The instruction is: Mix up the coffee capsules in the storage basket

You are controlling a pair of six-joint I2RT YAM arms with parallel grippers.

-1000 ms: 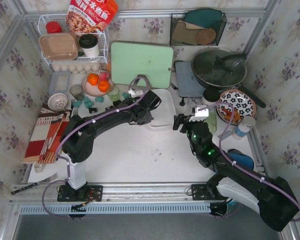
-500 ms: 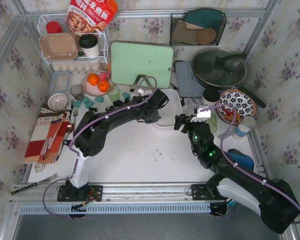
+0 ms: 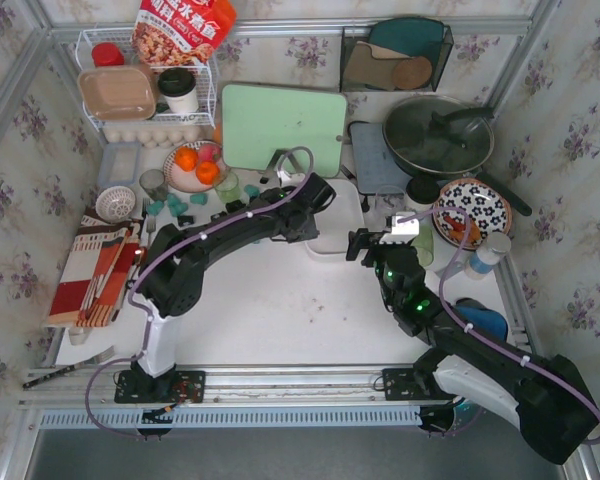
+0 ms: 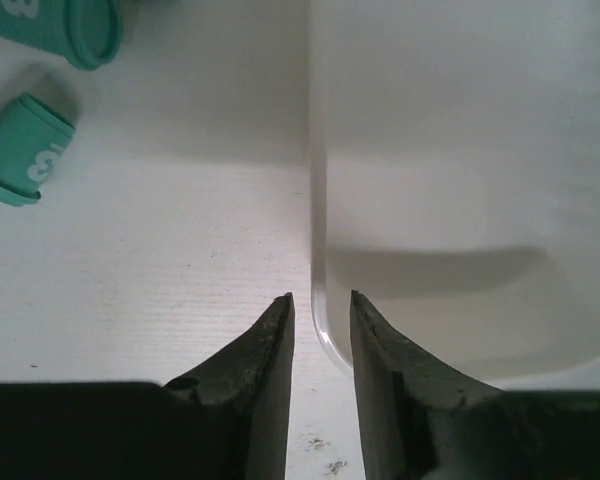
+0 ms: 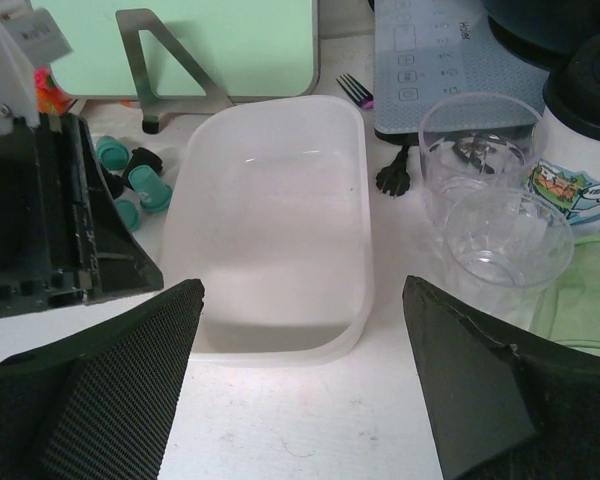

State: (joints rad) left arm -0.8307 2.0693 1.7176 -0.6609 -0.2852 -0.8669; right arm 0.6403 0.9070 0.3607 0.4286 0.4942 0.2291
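Currently the left gripper (image 4: 318, 300) has its fingers drawn almost together astride the near-left corner of the storage basket (image 5: 270, 225). The white rim shows in the narrow gap between the tips, so I read this as a release of the rim.

1. Change, left arm: compared with a second ago, the arm has reached further right and away from its base. The basket appears to have shifted slightly right with it, though I cannot confirm this.
2. Change, right arm: the right gripper (image 5: 300, 300) has widened its jaws over the last second. They now stand well apart and empty, hovering just short of the basket's near end.
3. Basket: it sits on the table below the green cutting board (image 3: 280, 125), between the two grippers. Its interior is bare.
4. Coffee capsules (image 5: 140, 185): teal and black pods lie loose on the table just left of the basket. None are inside it.

Assessment: the task is at an early stage. The left arm has just released the basket, and the right jaws look prepared for a pick. No mixing can occur until capsules are loaded.
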